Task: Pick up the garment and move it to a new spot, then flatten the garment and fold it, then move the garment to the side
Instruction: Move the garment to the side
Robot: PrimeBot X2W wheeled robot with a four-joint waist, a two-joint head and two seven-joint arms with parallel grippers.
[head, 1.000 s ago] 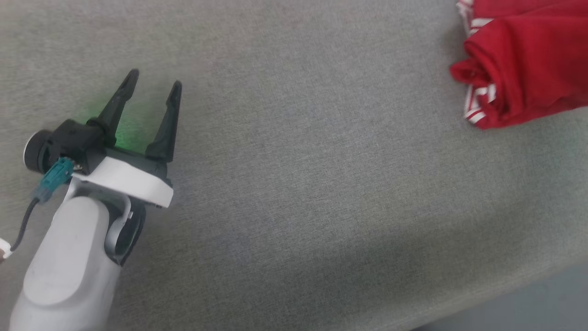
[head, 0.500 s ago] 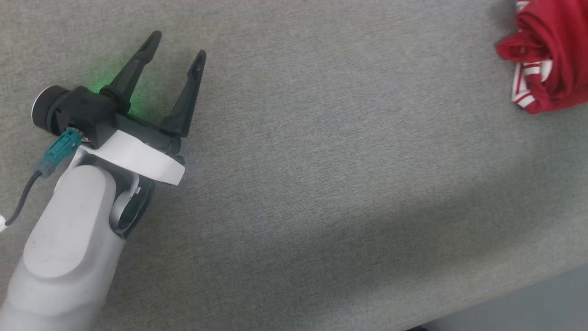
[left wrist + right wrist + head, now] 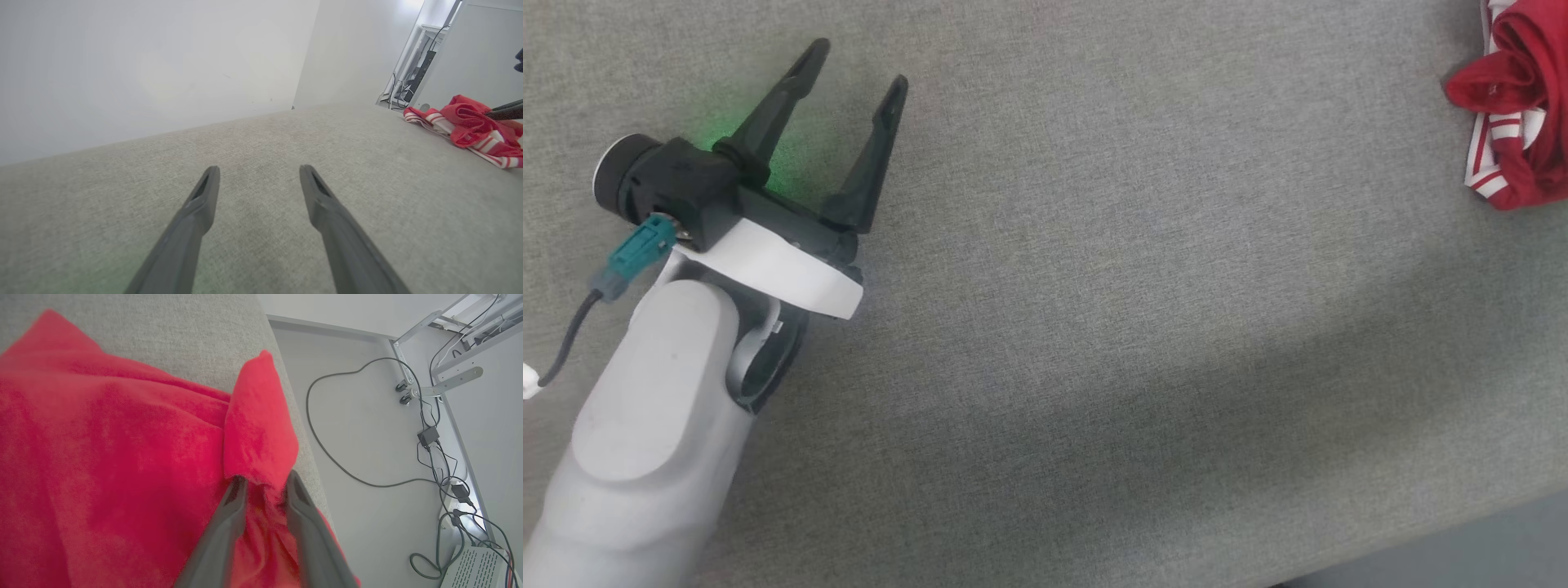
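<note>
the left gripper [image 3: 859, 64] hangs over the left part of the grey table [image 3: 1135, 286]. its two dark fingers are spread wide apart, as wide as they go, and there is nothing between them, only bare table cloth. a small green glow [image 3: 719, 131] shines on the table right under this gripper. its pale arm [image 3: 645, 441] comes in from the near left corner of the table. from the left wrist view, the fingers point across the table toward a plain white wall [image 3: 143, 73] behind it. the garment [image 3: 1523, 82] is a bright red shirt with red and white striped trim. it lies in a bunched, crumpled heap at the far right side of the table, close to the table's right edge, and it is not flat. in the right wrist view, the grey floor [image 3: 359, 437] shows just past that edge of the table. the right gripper [image 3: 265, 477] is down on the garment at that right edge. its two fingers stand only a little way apart, much closer together than the left ones. a fold of the red cloth sits between the fingertips and pokes up past them. i cannot tell if the fingers are squeezing that fold or just resting beside it. the middle of the table is bare grey cloth, with a soft shadow across its near side.
</note>
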